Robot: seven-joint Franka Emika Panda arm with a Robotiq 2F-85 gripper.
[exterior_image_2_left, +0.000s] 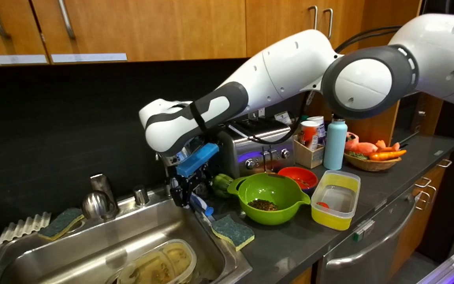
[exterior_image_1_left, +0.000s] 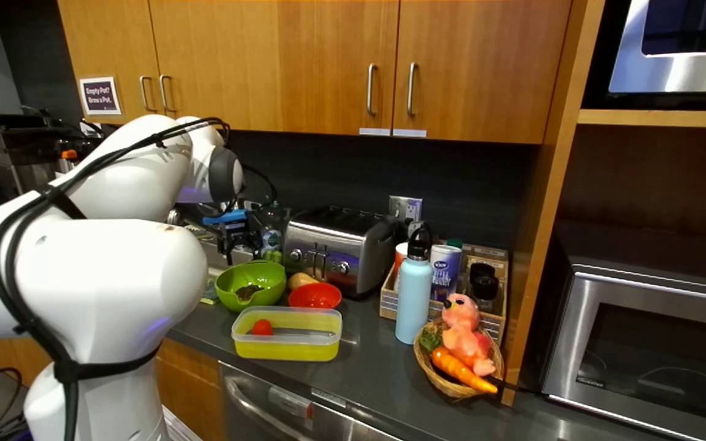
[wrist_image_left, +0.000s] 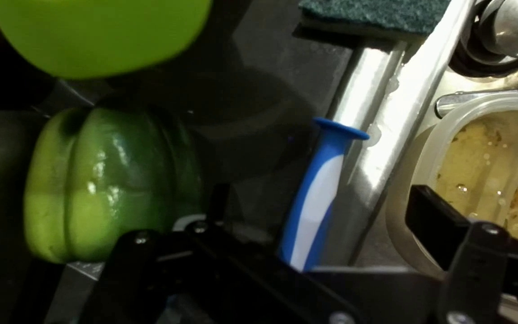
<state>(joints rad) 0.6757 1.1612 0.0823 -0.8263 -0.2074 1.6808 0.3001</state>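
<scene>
Blue-and-white handle (wrist_image_left: 315, 202) lies alongside the metal edge of the sink (exterior_image_2_left: 93, 252), its flared blue end showing plainly in the wrist view. Spread wide, the jaws of the gripper (wrist_image_left: 319, 203) stand one to each side of the handle and grip nothing; whether either finger touches it cannot be told. A green bell pepper (wrist_image_left: 110, 184) rests on the counter (exterior_image_2_left: 266, 250) near the handle, just beside a green bowl (exterior_image_2_left: 270, 217) with dark bits (exterior_image_2_left: 263, 204) inside. At the sink's corner lies a sponge (exterior_image_2_left: 233, 231), and in the sink sits a food container (wrist_image_left: 432, 135). Further along are a red bowl (exterior_image_1_left: 328, 293), a yellow container (exterior_image_2_left: 331, 221) with a tomato (exterior_image_1_left: 261, 327), a toaster (exterior_image_1_left: 334, 236), and a light-blue bottle (exterior_image_1_left: 413, 300) beside a wicker basket (exterior_image_1_left: 445, 387) bearing a carrot (exterior_image_1_left: 460, 369) and a pink toy bird (exterior_image_1_left: 463, 340)
</scene>
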